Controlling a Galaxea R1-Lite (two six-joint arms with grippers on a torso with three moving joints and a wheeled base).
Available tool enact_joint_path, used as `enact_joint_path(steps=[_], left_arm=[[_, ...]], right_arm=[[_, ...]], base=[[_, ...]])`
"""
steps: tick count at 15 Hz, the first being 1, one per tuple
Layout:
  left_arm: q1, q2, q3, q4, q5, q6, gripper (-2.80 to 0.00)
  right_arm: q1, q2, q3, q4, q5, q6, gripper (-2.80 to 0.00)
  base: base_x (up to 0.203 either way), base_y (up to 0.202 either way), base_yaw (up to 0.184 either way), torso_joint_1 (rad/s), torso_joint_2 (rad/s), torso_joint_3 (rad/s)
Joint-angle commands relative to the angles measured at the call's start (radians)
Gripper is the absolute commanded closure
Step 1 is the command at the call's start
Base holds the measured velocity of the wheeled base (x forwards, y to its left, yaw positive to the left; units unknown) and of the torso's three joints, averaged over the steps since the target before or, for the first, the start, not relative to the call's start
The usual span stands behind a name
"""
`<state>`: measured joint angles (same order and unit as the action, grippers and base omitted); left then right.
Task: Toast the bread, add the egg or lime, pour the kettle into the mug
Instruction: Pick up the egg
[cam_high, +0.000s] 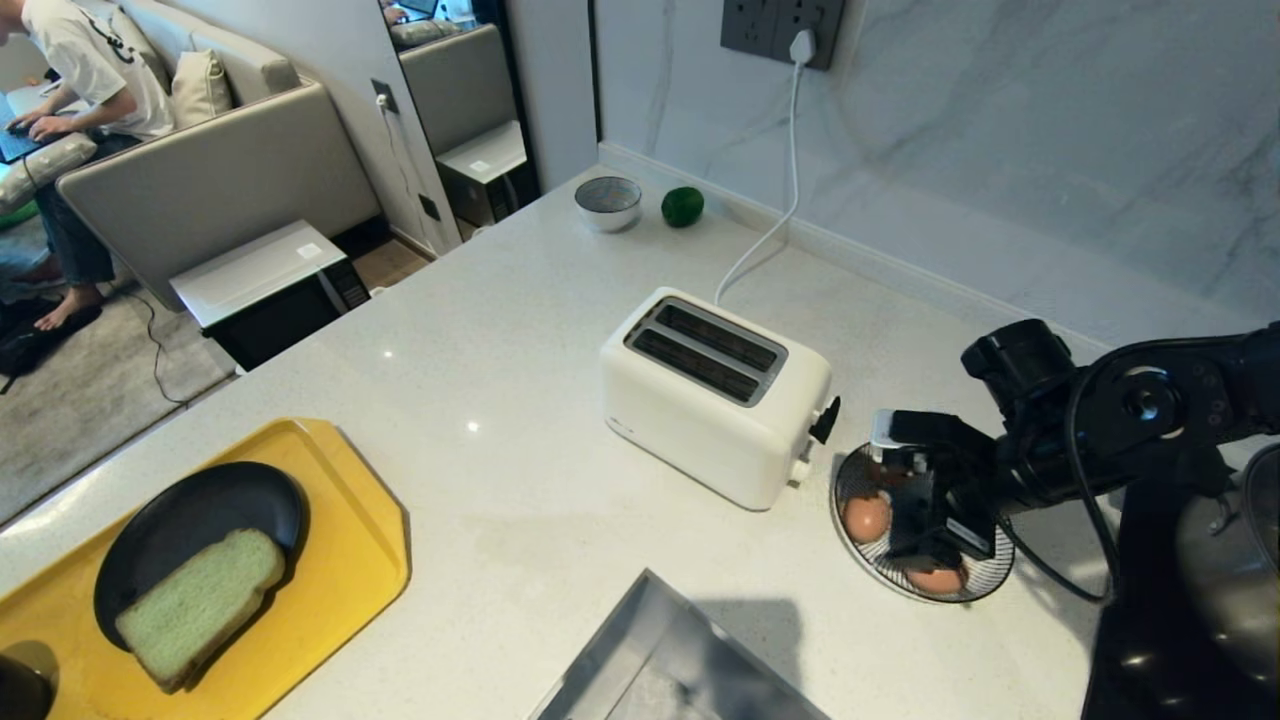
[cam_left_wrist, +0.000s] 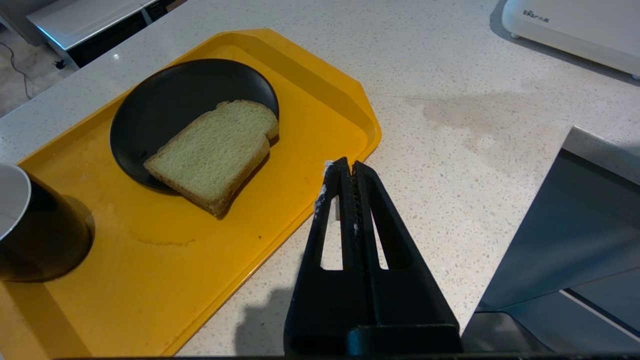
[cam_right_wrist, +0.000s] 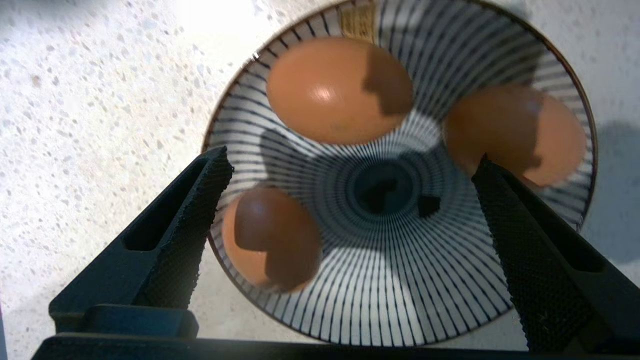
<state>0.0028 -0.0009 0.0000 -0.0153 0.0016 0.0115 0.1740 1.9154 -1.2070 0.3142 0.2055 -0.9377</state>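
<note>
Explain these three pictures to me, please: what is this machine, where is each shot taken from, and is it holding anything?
It is a two-armed robot at a kitchen counter. The wide picture comes from a camera on its head; the other two come from cameras on its wrists, looking past the fingers. On the counter stand a white toaster, a yellow tray with the bread on a black plate, a lime beside a small grey bowl, and a striped dish of three eggs. The right gripper hangs open above the eggs, holding nothing. The left gripper is shut and empty, near the tray.
</note>
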Motion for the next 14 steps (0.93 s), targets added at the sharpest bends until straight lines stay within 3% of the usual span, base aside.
enact_joint_path(steps=[1,14], left_arm=[[0.002,0.001,0.000,0.000,0.000,0.000,0.00],[0.000,0.001,0.000,0.000,0.000,-0.001,0.00]], right_arm=[[-0.026,-0.028,0.006,0.004,-0.002,-0.007,-2.80],[-0.100,-0.073,0.101,0.002,-0.028,-0.107,-2.80]], base=[[0.000,0.000,0.000,0.000,0.00,0.000],[0.000,0.000,0.000,0.000,0.00,0.000]])
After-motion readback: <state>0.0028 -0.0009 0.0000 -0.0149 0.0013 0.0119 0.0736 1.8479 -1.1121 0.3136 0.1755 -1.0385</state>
